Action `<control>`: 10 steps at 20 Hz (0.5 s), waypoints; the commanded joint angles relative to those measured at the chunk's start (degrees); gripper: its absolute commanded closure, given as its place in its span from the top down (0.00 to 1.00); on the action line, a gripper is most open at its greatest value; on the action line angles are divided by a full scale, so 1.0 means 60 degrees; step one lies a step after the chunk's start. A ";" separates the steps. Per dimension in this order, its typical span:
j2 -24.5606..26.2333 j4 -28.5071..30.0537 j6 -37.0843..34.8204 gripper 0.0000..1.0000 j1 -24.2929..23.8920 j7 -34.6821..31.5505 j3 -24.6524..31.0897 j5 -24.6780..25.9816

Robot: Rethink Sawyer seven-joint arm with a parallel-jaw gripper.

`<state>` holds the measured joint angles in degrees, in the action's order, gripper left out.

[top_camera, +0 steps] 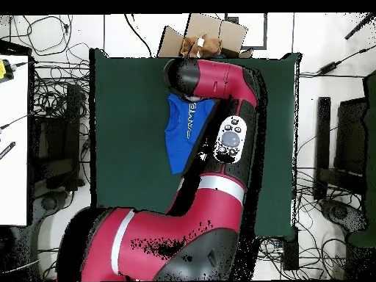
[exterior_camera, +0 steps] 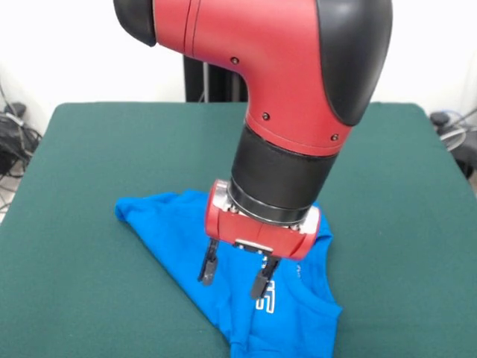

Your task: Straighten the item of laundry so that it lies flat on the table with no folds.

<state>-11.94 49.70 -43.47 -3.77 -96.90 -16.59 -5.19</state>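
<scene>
**Hand poised over folded shirt**

Nearest the camera, the shirt [exterior_camera: 246, 298] lies on the desk [exterior_camera: 82, 186] toward its front edge, bunched into a rough triangle, its long axis slanting from a corner at back left to a wide front hem. Directly above its middle hangs the hand [exterior_camera: 235, 272], fingers [exterior_camera: 209, 265] apart and empty, so the cloth is straight below.

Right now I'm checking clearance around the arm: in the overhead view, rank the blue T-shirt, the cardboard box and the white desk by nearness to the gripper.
1. The blue T-shirt, directly under the gripper, whose fingers are open above the white lettering.
2. The cardboard box, just beyond the table's top edge.
3. The white desk, far off at the picture's left edge.
</scene>
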 commanded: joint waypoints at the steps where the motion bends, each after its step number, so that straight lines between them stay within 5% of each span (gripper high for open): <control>1: -0.0046 0.1157 0.0303 1.00 0.0131 -0.2583 0.0197 -0.0149; 10: -0.1080 0.2728 0.1309 1.00 0.0095 -0.2083 0.0643 -0.0135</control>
<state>-15.02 53.25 -40.61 -3.75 -96.90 -16.91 -5.21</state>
